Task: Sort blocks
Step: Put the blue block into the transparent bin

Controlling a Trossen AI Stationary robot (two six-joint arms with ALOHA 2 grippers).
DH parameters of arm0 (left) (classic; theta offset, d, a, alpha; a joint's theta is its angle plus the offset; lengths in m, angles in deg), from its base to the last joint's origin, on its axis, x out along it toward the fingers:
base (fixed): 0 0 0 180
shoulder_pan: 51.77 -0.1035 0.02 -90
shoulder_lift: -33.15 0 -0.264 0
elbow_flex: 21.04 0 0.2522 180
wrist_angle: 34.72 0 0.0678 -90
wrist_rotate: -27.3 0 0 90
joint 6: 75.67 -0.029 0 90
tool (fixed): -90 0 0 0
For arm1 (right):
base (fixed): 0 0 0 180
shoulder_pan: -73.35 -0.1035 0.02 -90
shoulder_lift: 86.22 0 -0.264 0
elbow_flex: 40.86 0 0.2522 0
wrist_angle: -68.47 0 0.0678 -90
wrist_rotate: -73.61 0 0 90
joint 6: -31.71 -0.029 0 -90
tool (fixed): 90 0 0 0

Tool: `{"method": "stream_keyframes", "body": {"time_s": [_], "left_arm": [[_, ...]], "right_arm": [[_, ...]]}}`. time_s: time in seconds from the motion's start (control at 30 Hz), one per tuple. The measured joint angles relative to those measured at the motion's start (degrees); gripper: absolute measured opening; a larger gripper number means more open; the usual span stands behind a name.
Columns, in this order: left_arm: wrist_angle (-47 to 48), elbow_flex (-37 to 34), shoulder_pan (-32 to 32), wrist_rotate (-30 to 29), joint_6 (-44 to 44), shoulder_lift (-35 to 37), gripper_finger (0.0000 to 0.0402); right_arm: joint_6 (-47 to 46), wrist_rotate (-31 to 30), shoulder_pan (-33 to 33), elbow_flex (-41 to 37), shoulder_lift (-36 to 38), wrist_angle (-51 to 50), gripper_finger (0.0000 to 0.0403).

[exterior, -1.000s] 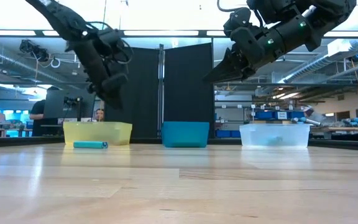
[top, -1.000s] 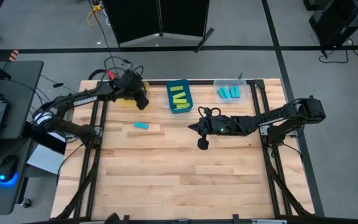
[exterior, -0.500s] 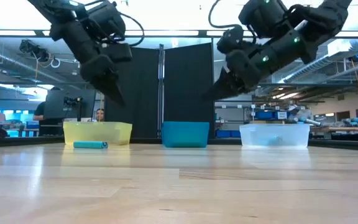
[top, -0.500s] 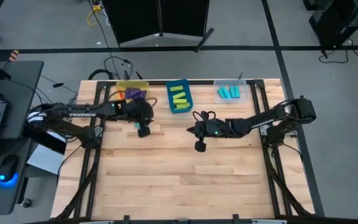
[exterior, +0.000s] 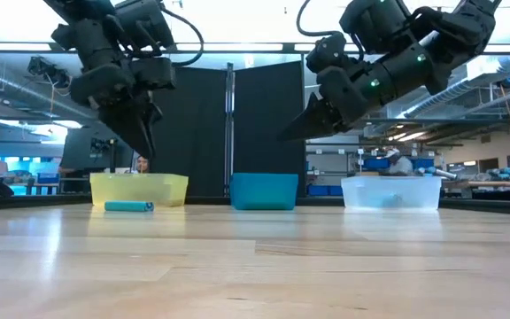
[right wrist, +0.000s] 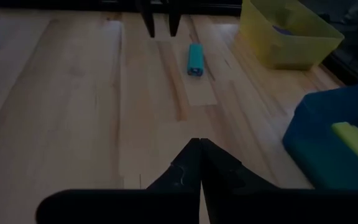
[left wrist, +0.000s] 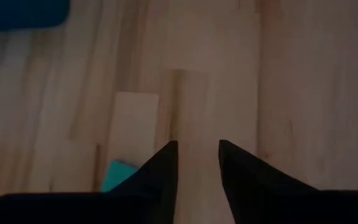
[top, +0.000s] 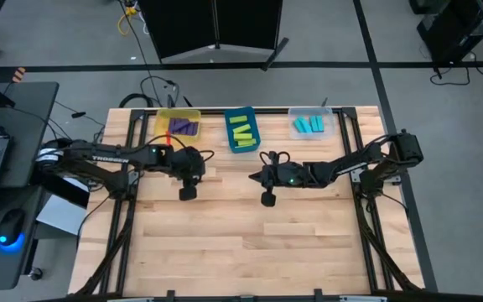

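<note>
One cyan block [right wrist: 195,59] lies flat on the wooden table in front of the yellow bin [exterior: 138,189]; it also shows in the low view [exterior: 129,206] and, partly behind a finger, in the left wrist view [left wrist: 118,175]. My left gripper [left wrist: 196,144] hangs above the table just beside this block, pointing down, open and empty; it hides the block in the high view [top: 188,168]. My right gripper [right wrist: 199,144] is shut and empty, raised over the table's middle [top: 255,177], pointing toward the table's left edge.
Three bins stand along the far edge: the yellow bin [top: 179,126] with purple blocks, a blue bin [top: 241,130] with lime blocks, and a clear bin [top: 311,124] with cyan blocks. The near half of the table [top: 241,243] is bare wood.
My left gripper has come from over the yellow bin toward the table's near edge, has turned to point down and now hangs by the cyan block. The purple blocks in the yellow bin have come into sight. My right gripper has drifted a little toward the table's left edge.
</note>
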Motion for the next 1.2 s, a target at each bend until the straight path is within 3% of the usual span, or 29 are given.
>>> {"method": "stream_keyframes", "body": {"time_s": [0.23, 0.47, 1.0, 1.2], "left_arm": [[0.97, 0.02, 1.82, 0.24, 4.78, -0.92, 0.0174], [1.21, 0.02, 1.97, 0.48, 4.51, -6.37, 0.0211], [1.31, 0.05, 1.91, -0.39, -0.18, -15.97, 0.0214], [1.43, 0.18, 1.95, -2.35, -2.86, -15.75, 0.0214]], "right_arm": [[0.35, 0.0, 0.0, 0.0, 0.0, 0.86, 0.0016], [0.46, 0.0, 0.0, 0.0, 0.0, 1.05, 0.0018], [1.37, 0.43, 0.0, 0.01, 0.0, 1.0, 0.0021], [1.36, 0.46, -0.22, 0.02, 0.0, 0.98, 0.0014]]}}
